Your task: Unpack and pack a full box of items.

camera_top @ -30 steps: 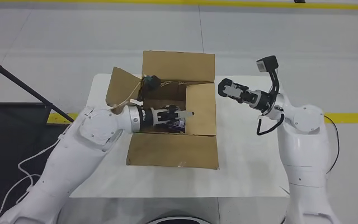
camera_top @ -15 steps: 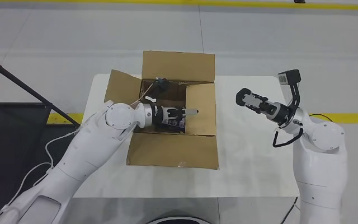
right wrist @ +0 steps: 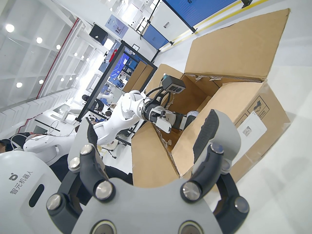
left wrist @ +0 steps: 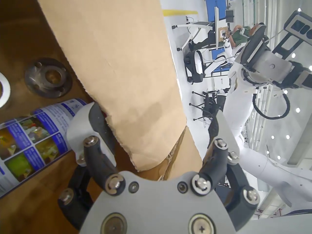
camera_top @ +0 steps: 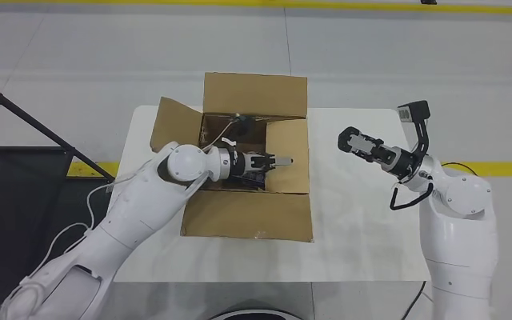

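From above, an open brown cardboard box stands on the white tabletop with three of its four flaps folded outward. The left arm reaches into the box from the robot's left. The left gripper is at the inner edge of the box's right-hand flap, and one light fingertip shows over the cardboard. The right gripper hangs over bare tabletop to the right of the box, well apart from it, its fingers released.

In the left wrist view, the left gripper's fingers are spread with the edge of the right-hand flap between them, not clenched on it. One finger is inside the box, touching the torn cardboard edge; the other is outside, clear of the cardboard. On the box floor beside the inner finger lies a cylindrical can with a blue picture label. Near it are a round grey metal flange with bolt holes and part of a white ring.

In the right wrist view, the right gripper has its fingers apart and holds nothing. Beyond them stands the box, with the left gripper inside it.
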### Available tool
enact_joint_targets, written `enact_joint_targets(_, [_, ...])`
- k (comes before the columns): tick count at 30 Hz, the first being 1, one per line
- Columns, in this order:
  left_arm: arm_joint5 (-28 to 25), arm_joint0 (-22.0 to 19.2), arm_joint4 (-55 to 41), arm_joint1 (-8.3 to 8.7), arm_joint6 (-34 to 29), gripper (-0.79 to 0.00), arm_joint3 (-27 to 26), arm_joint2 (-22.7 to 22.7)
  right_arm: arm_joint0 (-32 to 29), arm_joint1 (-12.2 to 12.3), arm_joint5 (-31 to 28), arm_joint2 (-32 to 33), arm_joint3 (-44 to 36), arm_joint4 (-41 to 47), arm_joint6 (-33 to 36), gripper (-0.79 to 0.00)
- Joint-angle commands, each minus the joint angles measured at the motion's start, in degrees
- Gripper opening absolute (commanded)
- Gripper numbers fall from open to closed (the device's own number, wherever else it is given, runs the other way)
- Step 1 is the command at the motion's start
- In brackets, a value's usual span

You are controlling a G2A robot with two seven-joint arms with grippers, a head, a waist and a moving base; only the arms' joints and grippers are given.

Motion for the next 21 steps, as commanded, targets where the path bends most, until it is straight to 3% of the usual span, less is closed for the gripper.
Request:
enact_joint_targets(1, [-0.34, -0.33, -0.69, -0.28, -0.26, 0.000, 0.54, -0.03, -0.05, 0.18, -0.03, -0.12, 0.03, 0.12, -0.10, 0.000])
enact_joint_targets(14, [-0.45, -1.93, -2.84, -0.85, -1.62, 0.000, -2.31, -3.10, -0.80, 1.49, -1.44, -0.22, -0.10, 1.40, -1.30, 0.000])
enact_joint_targets(21, [0.38, -4.19, -2.85, -2.23, 0.49, 0.000, -4.96, -1.84, -2.11, 2.59, -2.51, 2.64, -1.46, 1.19, -1.90, 0.000])
